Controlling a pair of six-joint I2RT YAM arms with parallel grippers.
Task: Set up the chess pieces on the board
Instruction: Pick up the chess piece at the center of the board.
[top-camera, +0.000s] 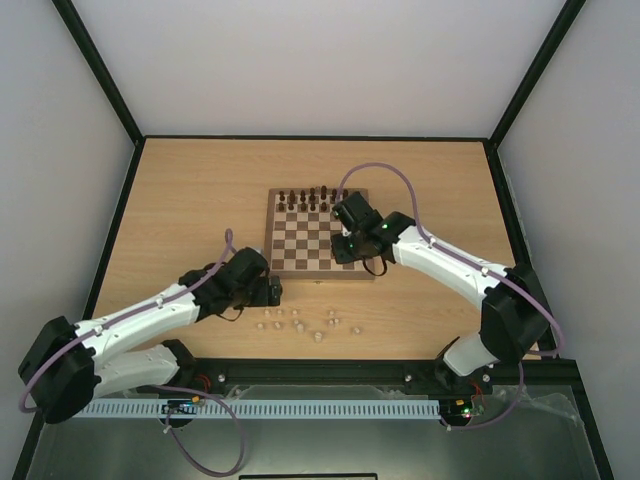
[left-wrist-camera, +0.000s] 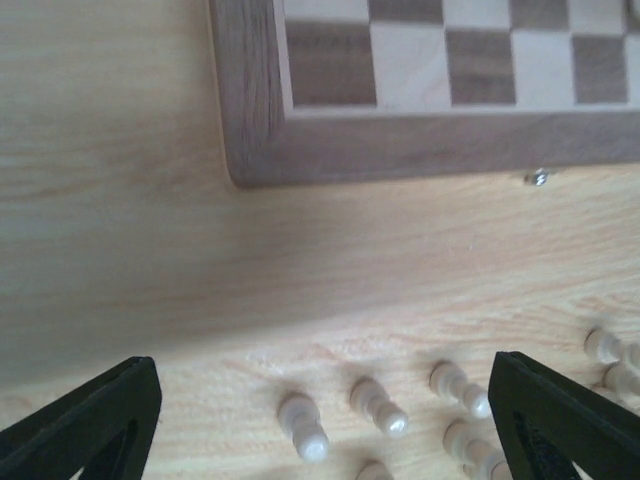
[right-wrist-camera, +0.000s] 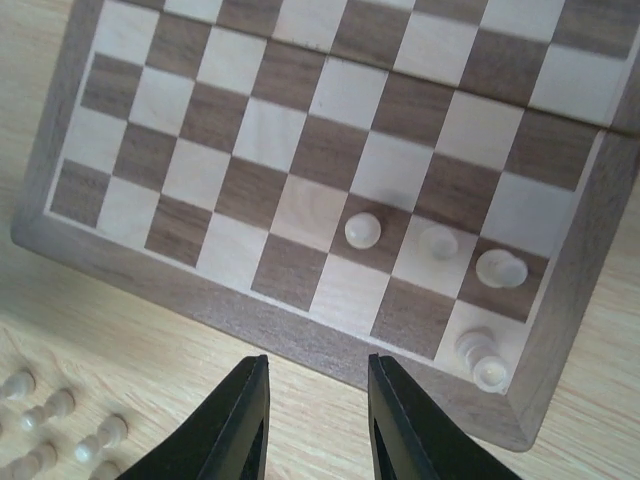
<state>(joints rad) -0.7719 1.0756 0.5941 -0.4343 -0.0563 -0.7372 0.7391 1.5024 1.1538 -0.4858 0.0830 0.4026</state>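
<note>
The board (top-camera: 300, 250) lies mid-table, with dark pieces along its far row. Several pale chess pieces (top-camera: 300, 322) are scattered on the table in front of it. My left gripper (top-camera: 275, 290) hovers low beside them, open. In the left wrist view its fingers (left-wrist-camera: 90, 420) stand wide, with pale pieces (left-wrist-camera: 303, 425) on the wood between them and the board's corner (left-wrist-camera: 400, 150) ahead. My right gripper (top-camera: 347, 252) is over the board's near right part. Its jaws (right-wrist-camera: 318, 420) are apart and hold nothing. Several pale pieces (right-wrist-camera: 363, 230) stand on the board (right-wrist-camera: 200, 150) near that corner.
Black frame rails run around the wooden table (top-camera: 200, 200). A small metal clasp sits on the board's near edge. More loose pale pieces (right-wrist-camera: 60, 430) show at the lower left of the right wrist view.
</note>
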